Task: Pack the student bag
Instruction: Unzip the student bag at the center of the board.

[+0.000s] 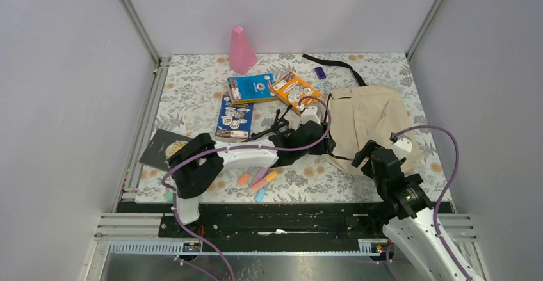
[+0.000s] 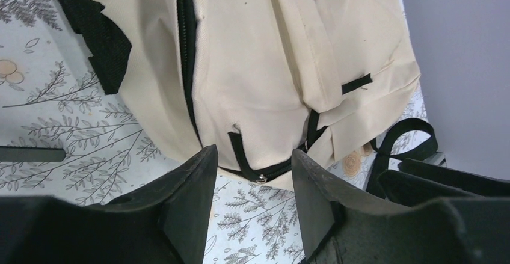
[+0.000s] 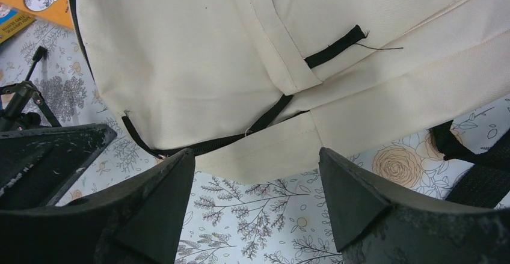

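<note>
The student bag [image 1: 370,122], beige fabric with black zipper trim, lies flat on the right half of the floral table. My left gripper [image 1: 328,145] is at the bag's near-left corner. In the left wrist view the bag [image 2: 258,65] fills the top, and my left gripper [image 2: 254,154] stands open with a zipper pull [image 2: 260,178] just beyond its tips and nothing gripped. My right gripper [image 1: 362,155] is at the bag's near edge. In the right wrist view it [image 3: 255,156] is open and empty, with the bag's hem [image 3: 264,156] between its tips.
Two blue books [image 1: 251,88] [image 1: 234,118] and an orange book [image 1: 294,89] lie left of the bag. A black notebook [image 1: 161,149], several highlighters [image 1: 257,182], a pink cone [image 1: 242,50], a purple item [image 1: 320,72] and a black strap [image 1: 336,64] are also on the table.
</note>
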